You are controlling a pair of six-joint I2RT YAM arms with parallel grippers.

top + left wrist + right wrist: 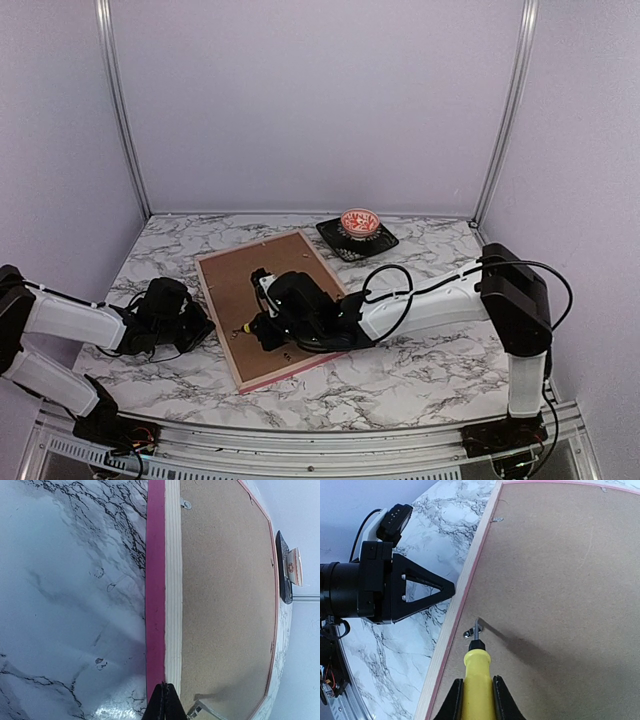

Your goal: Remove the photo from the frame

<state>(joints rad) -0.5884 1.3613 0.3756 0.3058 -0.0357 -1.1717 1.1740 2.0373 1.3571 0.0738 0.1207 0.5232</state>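
Pink-bordered frame (155, 580) is lying face-down on the marble table (420, 370), its fibrous brown backing board (560, 580) not yet lifted out.
Right gripper (476, 692) is clamping a yellow-handled screwdriver (476, 670), its tip working at a small metal tab (469, 633); left gripper (165, 702), pinched together and empty, is sitting at the rim; the photo, presumably underneath, is not showing.

Pale lilac walls (320, 100) enclose a marble-patterned table (420, 380), seemingly evenly lit.

top: high, near edge, whole table (420, 375) | wrists: close, low | shared: frame (155, 580) left rail
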